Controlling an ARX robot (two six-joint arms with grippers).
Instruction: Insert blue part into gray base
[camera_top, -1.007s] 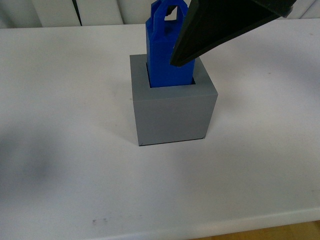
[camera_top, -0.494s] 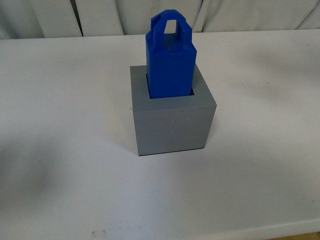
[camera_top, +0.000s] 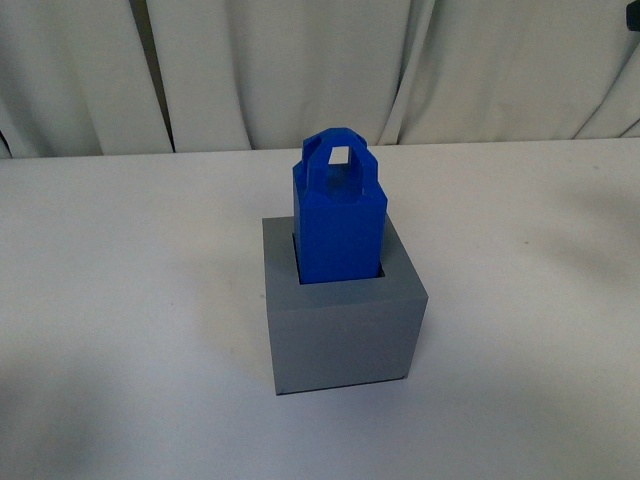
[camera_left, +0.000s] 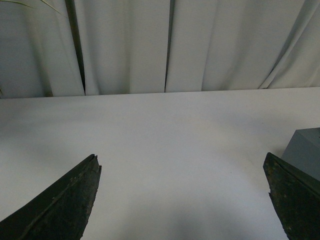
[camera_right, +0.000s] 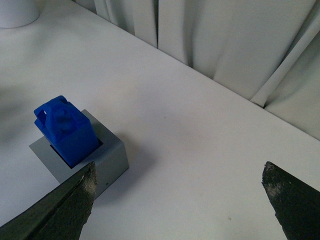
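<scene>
Currently | blue part (camera_top: 340, 225) seated upright in gray base (camera_top: 345, 325) recess | judged light, rigid, matte; grasp advised at loop handle (camera_top: 340, 138) | left gripper (camera_left: 180, 157) and right gripper (camera_right: 178, 166): fingers spread, nothing held

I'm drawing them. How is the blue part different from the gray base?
The blue part is bright blue; the gray base is dull gray. The blue part is tall and narrow with a loop handle on top; the gray base is a wider cube with a square hole. The blue part stands inside the gray base. Both have flat, square sides.
</scene>
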